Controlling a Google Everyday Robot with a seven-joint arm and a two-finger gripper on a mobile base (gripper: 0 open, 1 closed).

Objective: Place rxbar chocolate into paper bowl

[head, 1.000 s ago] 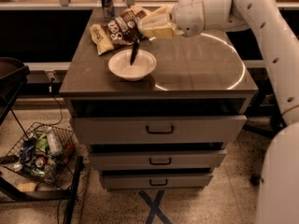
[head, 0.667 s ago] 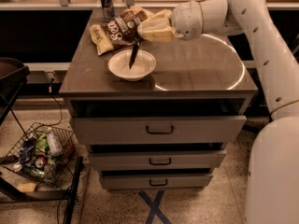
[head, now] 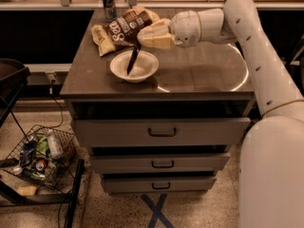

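The rxbar chocolate [head: 132, 61] is a thin dark bar hanging nearly upright, tilted a little to the left, with its lower end inside the paper bowl [head: 117, 69]. The off-white bowl sits on the left-front part of the dark cabinet top [head: 199, 72]. My gripper [head: 140, 42] reaches in from the right, just above the bowl's far rim, and is shut on the bar's top end. The gripper's cream fingers [head: 154, 36] partly hide the snack bag behind them.
A big brown-and-cream snack bag [head: 116, 30] lies just behind the bowl, and a can [head: 109, 3] stands at the back edge. The cabinet has three drawers [head: 162, 132] below. A wire basket of trash [head: 40, 158] sits on the floor to the left.
My gripper has come down a little with the bar, and the bar's lower end now reaches deeper into the bowl.
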